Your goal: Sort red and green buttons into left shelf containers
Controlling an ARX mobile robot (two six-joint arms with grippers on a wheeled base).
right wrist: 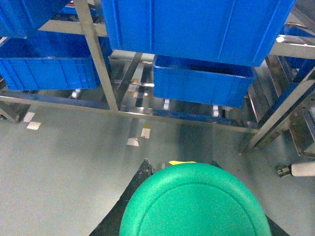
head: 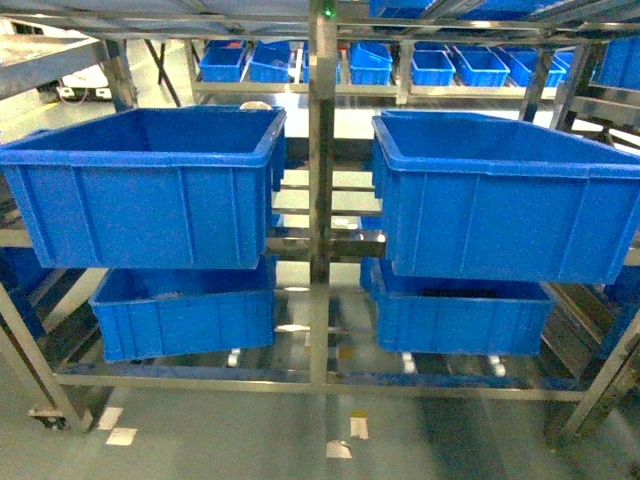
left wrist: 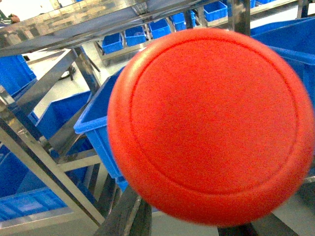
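A red button (left wrist: 211,123) fills most of the left wrist view, its round domed cap facing the camera. My left gripper (left wrist: 187,219) is shut on it, with dark fingers (left wrist: 130,216) showing under the cap. In the right wrist view a green button (right wrist: 194,204) sits low in the frame, held by my right gripper (right wrist: 181,167) above the floor. The left shelf containers are two deep blue tubs, an upper tub (head: 150,200) and a lower tub (head: 185,320). Neither gripper shows in the head view.
Two more blue tubs (head: 500,220) (head: 460,320) sit on the right half of the steel rack, split by a central post (head: 322,150). Small blue bins (head: 430,65) line a far row. Bits of white tape (head: 338,448) lie on the grey floor.
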